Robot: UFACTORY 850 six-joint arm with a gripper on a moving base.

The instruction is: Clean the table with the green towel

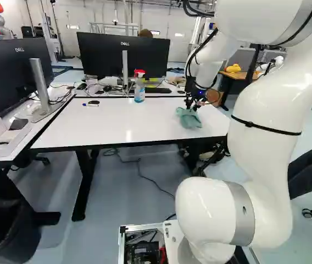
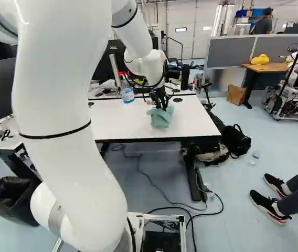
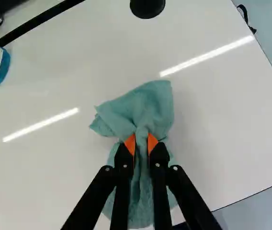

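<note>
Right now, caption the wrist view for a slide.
Tool pinches the green towel between orange pads over the white table.

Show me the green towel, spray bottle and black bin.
Green towel (image 3: 148,108): wrist view, on the part ahead of the jaws.
Spray bottle (image 1: 139,92): left base view, on its body.
Black bin (image 1: 23,239): left base view, on its side wall.

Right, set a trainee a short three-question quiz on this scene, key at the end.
1. Multiple choice. What is the gripper closed on?
(a) a cable
(b) the green towel
(c) a cup

2. Fill in the blank. In the left base view, the marker pen lies to the ____ of the spray bottle.

3. True or false. The spray bottle lies on its side on the white table.

Key: 1 b; 2 left; 3 false, it stands upright.
</note>
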